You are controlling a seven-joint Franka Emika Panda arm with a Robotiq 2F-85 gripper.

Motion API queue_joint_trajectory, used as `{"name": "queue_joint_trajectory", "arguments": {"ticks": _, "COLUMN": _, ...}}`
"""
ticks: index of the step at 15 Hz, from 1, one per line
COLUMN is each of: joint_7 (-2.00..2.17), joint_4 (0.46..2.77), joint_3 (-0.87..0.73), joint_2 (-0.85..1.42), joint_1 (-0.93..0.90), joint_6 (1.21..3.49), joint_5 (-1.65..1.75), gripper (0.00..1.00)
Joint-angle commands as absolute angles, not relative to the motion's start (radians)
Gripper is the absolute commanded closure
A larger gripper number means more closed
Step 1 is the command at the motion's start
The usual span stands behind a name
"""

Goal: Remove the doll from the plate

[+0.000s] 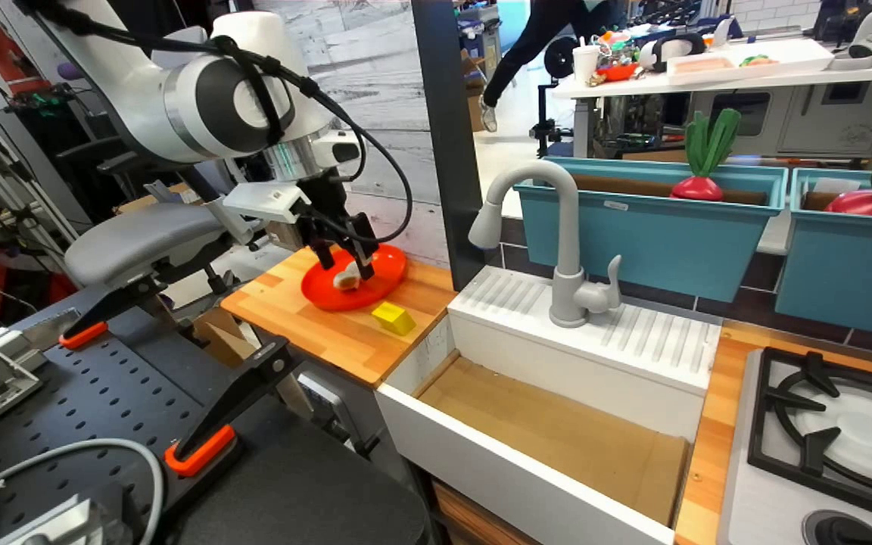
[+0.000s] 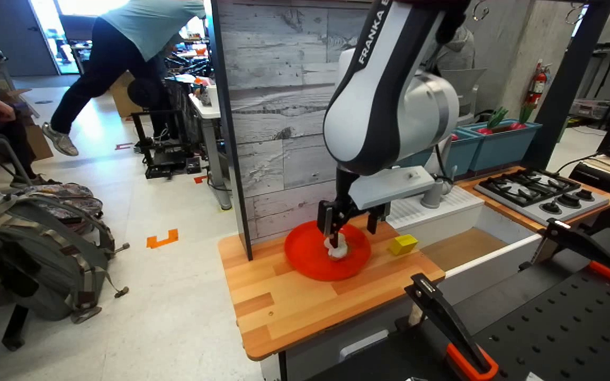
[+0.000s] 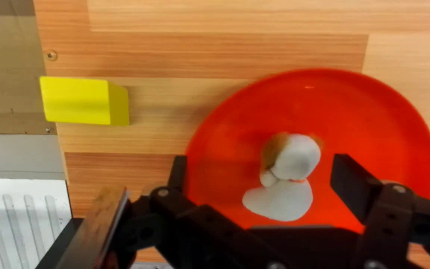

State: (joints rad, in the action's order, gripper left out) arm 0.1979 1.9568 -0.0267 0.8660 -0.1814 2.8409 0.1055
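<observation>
Your pincer [image 3: 261, 170] is spread wide, fingers [image 3: 353, 183] well apart, nothing held. The doll [image 3: 286, 186] shows in the gap in the wrist view, nearer one side; in an exterior view one finger [image 2: 334, 238] overlaps it, so contact: can't tell. Progress: you look nearly lined up, but removal isn't done. The doll lies on the plate [image 3: 368, 119], inside the rim, roughly in the middle. Left for you, my read: settle the straddle, squeeze, lift, carry past the rim, set down, let go. Task names no drop spot, so anywhere off the plate should count. Doll's look: small, mostly white, rounded lumps. Head-like ball with a brown patch on one side and a bit of brown on the other, little white nub under it, then a wide white lobe like a body. Thin red-orange line at the join; trim or plate showing through, can't say. Probably soft, so expect some give. Plate is round, shallow, glossy red-orange, resting on your wooden bench [image 2: 294, 312]. Further out, the yellow block [image 3: 82, 101] sits on the bench, apart from the plate, between it and the sink [image 1: 512, 484]; not your target.
</observation>
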Motion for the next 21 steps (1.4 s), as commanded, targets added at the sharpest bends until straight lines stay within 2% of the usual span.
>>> {"name": "queue_joint_trajectory", "arguments": {"ticks": 1, "joint_7": 0.224, "joint_4": 1.820, "joint_3": -0.055, "joint_2": 0.960, "joint_1": -0.227, "joint_6": 2.799, "joint_5": 0.076, "gripper": 0.35}}
{"name": "queue_joint_trajectory", "arguments": {"ticks": 8, "joint_7": 0.226, "joint_4": 1.725, "joint_3": -0.065, "joint_2": 1.015, "joint_1": -0.256, "joint_6": 2.752, "joint_5": 0.077, "gripper": 0.88}}
{"name": "queue_joint_trajectory", "arguments": {"ticks": 10, "joint_7": 0.241, "joint_4": 1.759, "joint_3": -0.076, "joint_2": 0.978, "joint_1": -0.278, "joint_6": 2.755, "joint_5": 0.083, "gripper": 1.00}}
{"name": "queue_joint_trajectory", "arguments": {"ticks": 11, "joint_7": 0.235, "joint_4": 1.778, "joint_3": -0.070, "joint_2": 0.955, "joint_1": -0.278, "joint_6": 2.757, "joint_5": 0.084, "gripper": 0.97}}
{"name": "queue_joint_trajectory", "arguments": {"ticks": 17, "joint_7": 0.232, "joint_4": 1.889, "joint_3": -0.052, "joint_2": 0.810, "joint_1": -0.342, "joint_6": 2.781, "joint_5": 0.103, "gripper": 0.96}}
{"name": "queue_joint_trajectory", "arguments": {"ticks": 21, "joint_7": 0.218, "joint_4": 1.880, "joint_3": -0.026, "joint_2": 0.812, "joint_1": -0.382, "joint_6": 2.773, "joint_5": 0.111, "gripper": 0.96}}
